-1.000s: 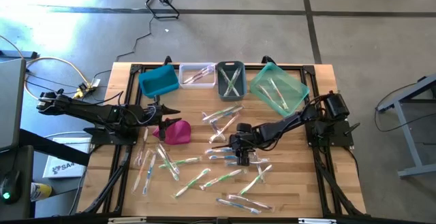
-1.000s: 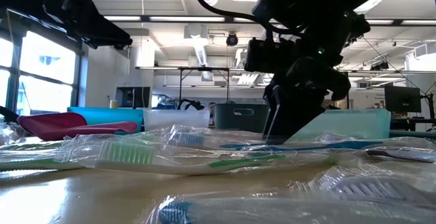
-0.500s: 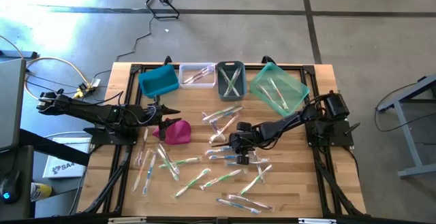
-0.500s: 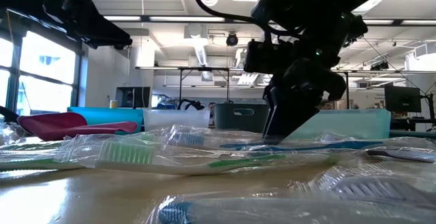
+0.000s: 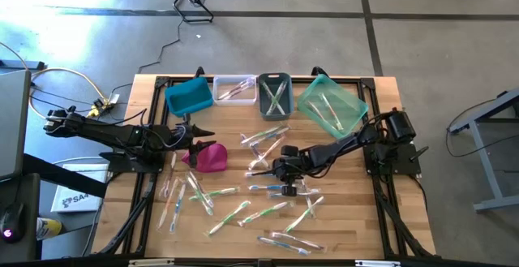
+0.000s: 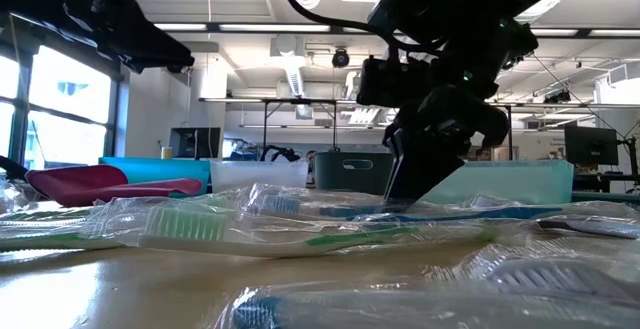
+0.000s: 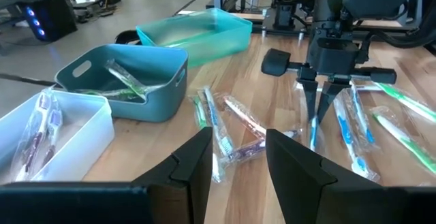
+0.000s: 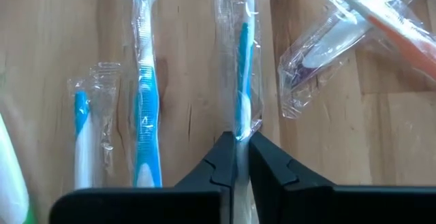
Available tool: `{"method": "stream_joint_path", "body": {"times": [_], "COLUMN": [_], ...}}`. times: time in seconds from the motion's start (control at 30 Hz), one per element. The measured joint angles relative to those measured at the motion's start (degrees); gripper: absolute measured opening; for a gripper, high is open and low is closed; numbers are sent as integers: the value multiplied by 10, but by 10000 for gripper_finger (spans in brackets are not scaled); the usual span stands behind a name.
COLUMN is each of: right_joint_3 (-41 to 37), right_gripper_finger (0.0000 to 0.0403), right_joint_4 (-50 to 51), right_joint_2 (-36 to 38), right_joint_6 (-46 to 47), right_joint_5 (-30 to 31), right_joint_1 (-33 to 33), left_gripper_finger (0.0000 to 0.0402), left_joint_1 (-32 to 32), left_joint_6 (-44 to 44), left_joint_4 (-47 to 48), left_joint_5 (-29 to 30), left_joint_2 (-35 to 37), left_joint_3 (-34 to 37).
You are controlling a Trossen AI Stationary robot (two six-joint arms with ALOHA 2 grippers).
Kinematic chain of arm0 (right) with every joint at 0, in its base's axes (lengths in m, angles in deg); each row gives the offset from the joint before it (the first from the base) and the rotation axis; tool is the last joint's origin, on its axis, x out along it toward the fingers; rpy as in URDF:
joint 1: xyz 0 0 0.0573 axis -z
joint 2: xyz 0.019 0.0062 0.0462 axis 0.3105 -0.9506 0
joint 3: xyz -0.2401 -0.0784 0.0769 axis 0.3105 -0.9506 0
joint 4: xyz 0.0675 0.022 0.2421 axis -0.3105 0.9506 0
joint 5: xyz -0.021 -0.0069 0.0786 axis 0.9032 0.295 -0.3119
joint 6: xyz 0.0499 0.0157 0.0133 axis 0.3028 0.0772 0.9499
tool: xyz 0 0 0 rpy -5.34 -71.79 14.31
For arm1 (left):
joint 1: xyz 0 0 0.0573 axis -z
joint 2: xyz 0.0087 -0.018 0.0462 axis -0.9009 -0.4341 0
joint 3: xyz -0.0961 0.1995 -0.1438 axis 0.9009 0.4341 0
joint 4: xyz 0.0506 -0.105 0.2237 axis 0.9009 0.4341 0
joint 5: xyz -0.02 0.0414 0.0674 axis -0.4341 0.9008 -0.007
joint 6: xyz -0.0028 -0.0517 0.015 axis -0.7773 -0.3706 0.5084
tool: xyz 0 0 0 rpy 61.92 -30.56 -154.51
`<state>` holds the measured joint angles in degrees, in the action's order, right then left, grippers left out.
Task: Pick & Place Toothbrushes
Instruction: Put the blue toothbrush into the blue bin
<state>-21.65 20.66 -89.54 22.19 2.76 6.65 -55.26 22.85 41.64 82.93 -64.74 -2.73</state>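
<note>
Seen from above, the right gripper (image 5: 284, 171) is down on the wooden table (image 5: 357, 226) among the scattered toothbrushes (image 5: 243, 211), in front of the grey bin (image 5: 274, 95) and some way toward the table's near edge. Its fingers are pinched onto a blue-handled toothbrush (image 5: 261, 170) in a clear wrapper. The left gripper (image 5: 203, 132) hangs just in front of the blue bin (image 5: 189, 96), left of the grey bin, beside a magenta pouch (image 5: 208, 157). The clear bin (image 5: 235, 89) and the teal bin (image 5: 332, 105) flank the grey bin, and each of the three holds a few toothbrushes.

At table height, the right gripper (image 6: 405, 201) slants down in front of the grey bin (image 6: 352, 172), its tips at the table among wrapped toothbrushes (image 6: 260, 227).

From the left wrist, that arm's two dark fingers (image 7: 197, 157) stand apart with nothing between them. Beyond them lie the grey bin (image 7: 126, 80) and, farther along the table, the right gripper (image 7: 318, 116) closed on the wrapped blue toothbrush (image 7: 314, 130).

From the right wrist, the fingers (image 8: 219, 160) are drawn nearly together, clamping the wrapper of the blue-handled toothbrush (image 8: 242, 74), which lies flat on the wood beside two other blue toothbrushes (image 8: 143, 101).
</note>
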Motion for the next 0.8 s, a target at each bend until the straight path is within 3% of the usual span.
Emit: {"method": "stream_joint_path", "body": {"times": [0.4,0.8], "right_joint_3": [-2,-1], "right_gripper_finger": [15,15], "right_joint_4": [30,15], "right_joint_2": [119,260], "right_joint_6": [-45,-130], "right_joint_5": [-17,18], "right_joint_1": [16,60], "left_gripper_finger": [132,132], "left_joint_1": [0,0], "left_joint_6": [-8,-6], "left_joint_4": [-83,-103], "left_joint_5": [0,0], "left_joint_2": [2,6], "left_joint_3": [0,-18]}}
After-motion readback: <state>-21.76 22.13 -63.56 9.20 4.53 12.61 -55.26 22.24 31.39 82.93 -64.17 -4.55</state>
